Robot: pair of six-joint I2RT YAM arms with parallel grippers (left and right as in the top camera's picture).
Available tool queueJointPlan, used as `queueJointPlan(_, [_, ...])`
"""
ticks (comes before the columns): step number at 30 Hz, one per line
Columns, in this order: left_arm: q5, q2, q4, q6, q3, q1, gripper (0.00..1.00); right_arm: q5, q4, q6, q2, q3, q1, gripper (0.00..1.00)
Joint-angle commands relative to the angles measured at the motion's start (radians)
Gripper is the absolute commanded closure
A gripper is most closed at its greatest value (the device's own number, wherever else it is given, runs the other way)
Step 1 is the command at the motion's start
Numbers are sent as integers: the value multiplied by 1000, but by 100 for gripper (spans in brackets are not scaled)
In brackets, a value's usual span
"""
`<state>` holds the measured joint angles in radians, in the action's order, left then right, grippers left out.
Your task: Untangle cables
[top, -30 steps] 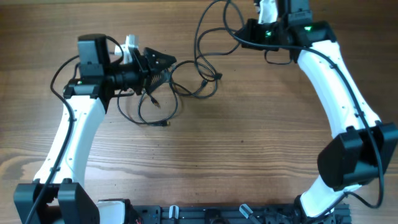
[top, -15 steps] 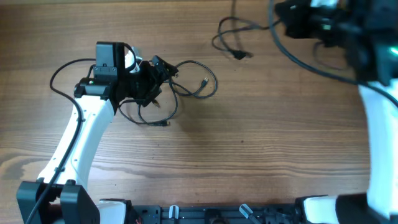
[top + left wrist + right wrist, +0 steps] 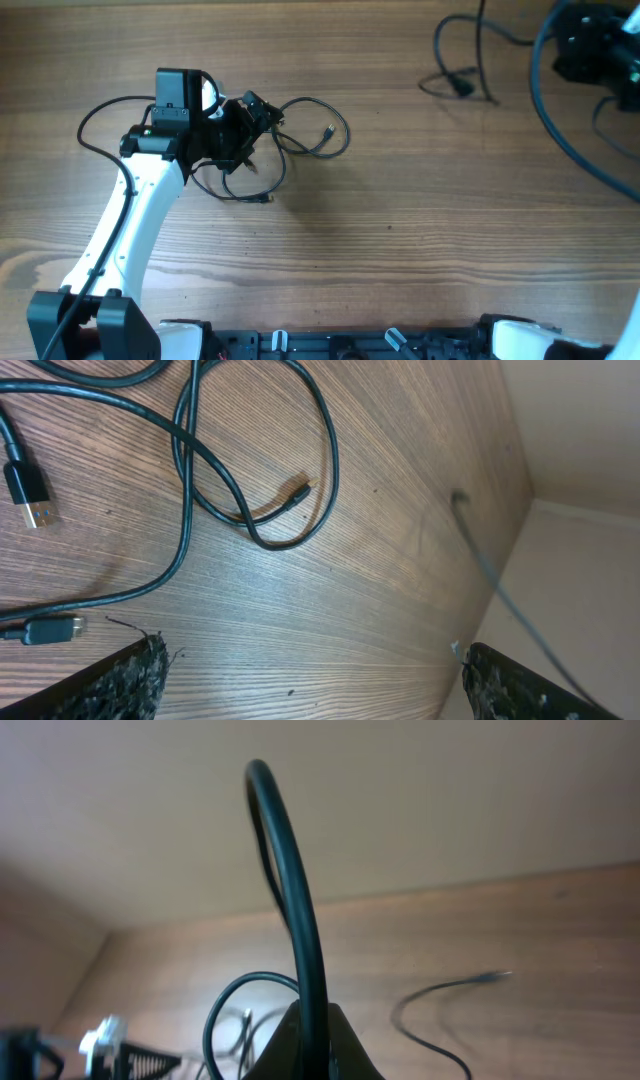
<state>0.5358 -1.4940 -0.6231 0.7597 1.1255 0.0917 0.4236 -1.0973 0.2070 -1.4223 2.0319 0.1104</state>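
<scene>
Two cables [image 3: 318,132] lie looped together on the wood just right of my left gripper [image 3: 248,118]. In the left wrist view its open fingers frame bare table, and the left gripper [image 3: 320,690] holds nothing. Ahead of it lie a cable loop [image 3: 262,538] and a USB plug [image 3: 30,495]. My right gripper [image 3: 313,1050] is shut on one black cable [image 3: 290,890], which arches upward from the jaws. In the overhead view that separate cable [image 3: 462,82] hangs at the top right beside the raised, blurred right arm [image 3: 595,45].
The right arm's own thick black wires [image 3: 560,130] sweep across the top right corner. The left arm's wire [image 3: 95,120] curls out to the left of its wrist. Black mounts [image 3: 330,345] line the table's front edge.
The right arm rose and swung right, pulling one cable away from the tangle. The left gripper opened wider and drew back slightly; the other cables stayed beside it.
</scene>
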Motion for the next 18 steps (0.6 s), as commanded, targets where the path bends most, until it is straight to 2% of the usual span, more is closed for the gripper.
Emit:
queueJointPlan(1, [-14, 22, -3, -24, 11, 3, 4, 127, -14, -80, -106, -10, -61, 96])
queueJointPlan(6, [-14, 22, -6, -23, 11, 3, 4, 119, -19, -88, -243, -10, -158, 96])
queueJointPlan(10, [-14, 22, -8, -23, 11, 3, 4, -1, -34, -48, -381, -10, -219, 96])
queueJointPlan(15, [-14, 22, -11, -23, 11, 3, 4, -164, -84, 66, -568, -11, -220, 96])
queueJointPlan(18, [-14, 22, -11, -23, 11, 3, 4, -165, -109, 84, -674, -11, -193, 96])
